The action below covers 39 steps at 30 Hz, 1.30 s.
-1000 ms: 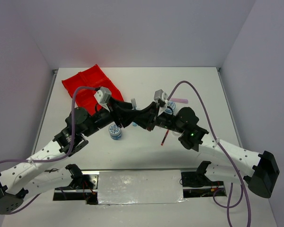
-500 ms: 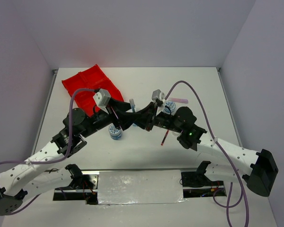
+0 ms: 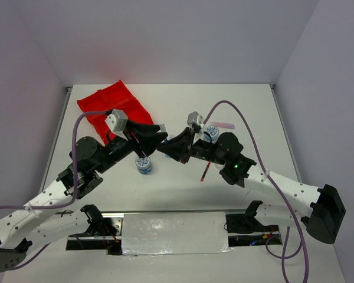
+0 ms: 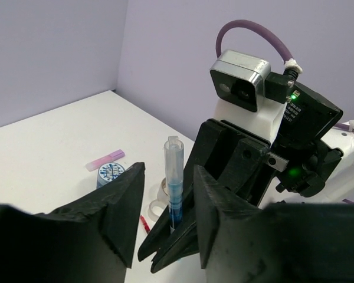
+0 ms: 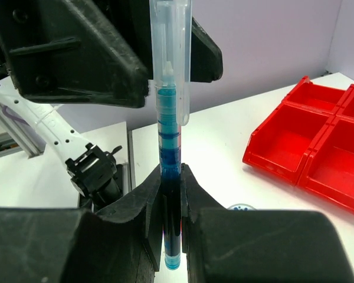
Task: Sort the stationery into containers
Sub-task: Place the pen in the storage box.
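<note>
Nearest the arms' bases, a round blue-white patterned-top tub is sitting on the white desk. A thin red pen is lying a little to its right, under the right arm. Just beyond them the two arms are meeting over the middle of the desk. The right pincer is clamping the lower part of a clear-barrelled blue pen between its black fingers and holding it upright, clear cap uppermost. The left pincer is standing apart, one finger on either side of the pen's upper part. I can't tell whether either finger is touching the barrel. Past the pen, in the left wrist view, a clear tape ring is resting on the desk. A second patterned tub is sitting just beside it, with a flat pink stick just behind that tub. Farthest off, toward the desk's far left corner, the bright red square plastic tray with four compartments is sitting askew to the desk's edges, well apart from both pincers.
</note>
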Each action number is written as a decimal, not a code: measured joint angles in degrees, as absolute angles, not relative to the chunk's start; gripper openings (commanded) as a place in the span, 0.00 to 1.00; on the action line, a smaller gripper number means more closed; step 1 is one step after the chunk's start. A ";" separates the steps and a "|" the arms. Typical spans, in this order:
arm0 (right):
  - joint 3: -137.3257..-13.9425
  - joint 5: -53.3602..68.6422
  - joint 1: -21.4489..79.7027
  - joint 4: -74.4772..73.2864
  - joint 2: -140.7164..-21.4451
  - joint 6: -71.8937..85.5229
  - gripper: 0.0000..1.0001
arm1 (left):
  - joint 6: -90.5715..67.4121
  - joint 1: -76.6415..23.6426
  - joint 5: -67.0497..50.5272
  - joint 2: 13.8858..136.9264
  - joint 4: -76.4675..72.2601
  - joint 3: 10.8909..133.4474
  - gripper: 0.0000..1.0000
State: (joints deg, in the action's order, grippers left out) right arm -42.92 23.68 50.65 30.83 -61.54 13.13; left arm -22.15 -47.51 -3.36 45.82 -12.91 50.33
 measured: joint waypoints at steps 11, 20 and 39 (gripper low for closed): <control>-43.09 23.68 50.74 30.70 -62.33 12.95 0.00 | -21.32 -47.57 -4.16 48.38 -14.13 50.94 0.14; -43.09 23.35 50.76 30.96 -62.61 12.78 0.03 | -21.28 -47.57 -4.14 48.49 -13.98 51.05 0.09; -43.05 23.09 50.87 31.22 -62.15 12.05 1.00 | -21.17 -47.57 1.17 48.51 -11.25 51.44 0.00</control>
State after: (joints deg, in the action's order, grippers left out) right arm -43.05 23.09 50.87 31.22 -62.15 12.05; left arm -21.17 -47.57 1.17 48.51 -11.25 51.44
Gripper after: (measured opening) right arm 0.989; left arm 0.251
